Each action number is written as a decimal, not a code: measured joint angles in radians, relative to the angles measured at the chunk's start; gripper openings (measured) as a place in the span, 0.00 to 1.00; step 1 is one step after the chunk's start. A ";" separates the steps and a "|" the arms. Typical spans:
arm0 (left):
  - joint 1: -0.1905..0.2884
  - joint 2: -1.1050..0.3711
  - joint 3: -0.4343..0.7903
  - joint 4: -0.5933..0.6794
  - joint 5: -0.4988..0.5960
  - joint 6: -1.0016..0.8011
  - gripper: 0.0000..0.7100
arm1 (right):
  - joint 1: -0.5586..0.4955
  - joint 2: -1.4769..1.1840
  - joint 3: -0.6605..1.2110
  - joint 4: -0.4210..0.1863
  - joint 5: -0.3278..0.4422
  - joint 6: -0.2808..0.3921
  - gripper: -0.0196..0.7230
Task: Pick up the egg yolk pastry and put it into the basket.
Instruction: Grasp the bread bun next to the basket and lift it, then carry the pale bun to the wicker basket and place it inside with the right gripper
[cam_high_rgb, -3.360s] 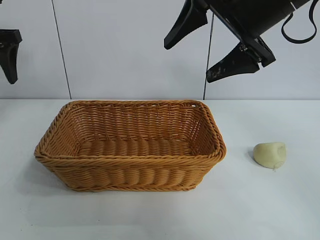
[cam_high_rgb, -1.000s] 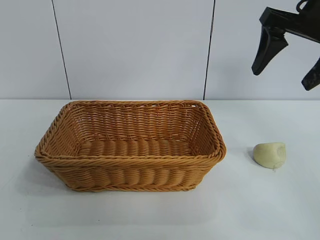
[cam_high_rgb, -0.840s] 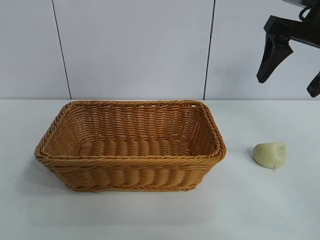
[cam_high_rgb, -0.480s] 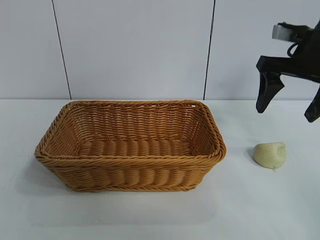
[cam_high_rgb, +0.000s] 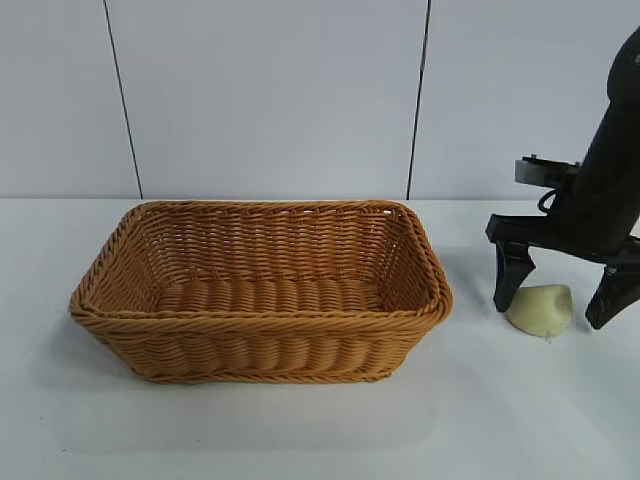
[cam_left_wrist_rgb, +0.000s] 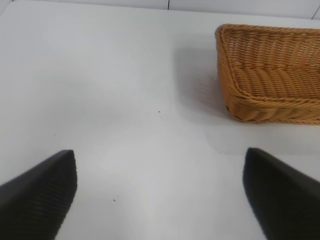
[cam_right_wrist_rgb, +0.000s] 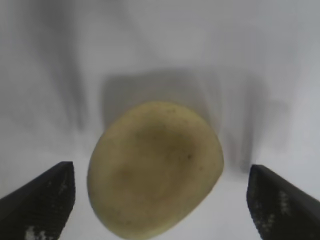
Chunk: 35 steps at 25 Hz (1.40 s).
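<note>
Near the right edge of the white table (cam_high_rgb: 300, 430) lies one egg yolk pastry (cam_high_rgb: 540, 309), a pale cream-yellow lump with a flattish face, resting on the bare tabletop well apart from the basket. One basket (cam_high_rgb: 260, 290) stands near the middle of the table, a golden-brown woven wicker rectangle with sloping sides and a braided rim, and nothing shows inside it.

Two grippers are in view. The right gripper (cam_high_rgb: 556, 292) points down over the pastry with its jaws spread wide: one black finger stands just beside the pastry on the basket side, the other just beside it on the side of the table's right edge, and the pastry sits between them. Neither finger visibly touches it, so the claw has hold of nothing. The right wrist view shows the same thing from above: the pastry (cam_right_wrist_rgb: 155, 170) fills the gap between the two dark fingertips (cam_right_wrist_rgb: 40, 200), with white table on either side of it and its shadow behind.

The left gripper (cam_left_wrist_rgb: 160, 200) is seen only in its own wrist view, jaws wide apart and holding nothing, hanging over bare table with a corner of the basket (cam_left_wrist_rgb: 270, 75) off to one side.

No brand, label or writing can be read anywhere. The table is smooth, matte and white; behind it runs a pale panelled wall (cam_high_rgb: 260, 100) with two thin dark vertical seams.
</note>
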 joint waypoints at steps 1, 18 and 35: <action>0.000 0.000 0.000 0.000 0.000 0.000 0.98 | 0.000 0.000 0.000 0.000 0.000 0.000 0.85; 0.000 0.000 0.000 0.000 0.000 0.000 0.98 | 0.000 -0.038 0.000 -0.003 0.001 0.000 0.31; 0.000 0.000 0.000 0.000 0.000 0.000 0.98 | 0.000 -0.365 -0.003 -0.002 0.061 -0.002 0.31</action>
